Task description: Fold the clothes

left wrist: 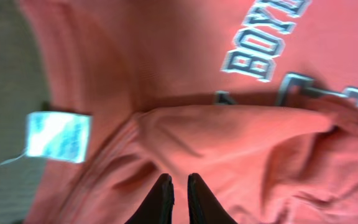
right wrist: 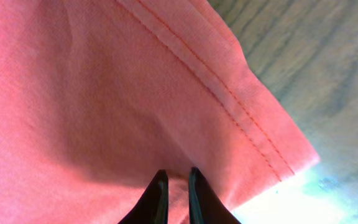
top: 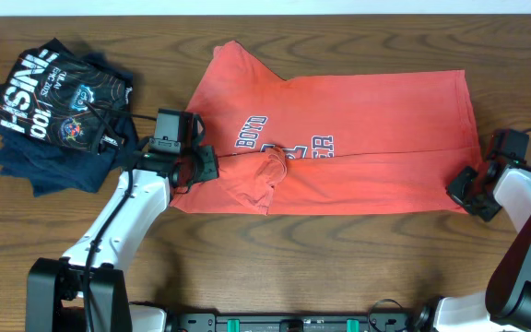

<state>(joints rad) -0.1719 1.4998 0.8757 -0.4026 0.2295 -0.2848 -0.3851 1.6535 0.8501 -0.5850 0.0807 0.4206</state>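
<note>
My left hand (left wrist: pixel 180 182) nearly closed over rumpled soft cotton shirt (top: pixel 376 120); my right hand (right wrist: pixel 177 175) likewise at its double-stitched hem (right wrist: pixel 241 106). Right hand's hold unclear.

**Left arm** (top: pixel 123 217): a white link rises from its base at the lower left of the overhead frame. It slants up and right to a black wrist left of centre.

**Left gripper** (top: pixel 206 168): points toward the right of the frame. In the wrist view its two dark fingers (left wrist: pixel 164 194) enter from the bottom edge, closed to a narrow slit. They hover above the T-shirt (top: pixel 376 120).

**Right arm** (top: pixel 528 198): a white link at the right edge, bending down toward the lower right corner.

**Right gripper** (top: pixel 466 189): points toward the left. Its fingers (right wrist: pixel 157 193) stand close together with a thin gap between them, tips at the cloth. Whether they grip it cannot be told.
</note>
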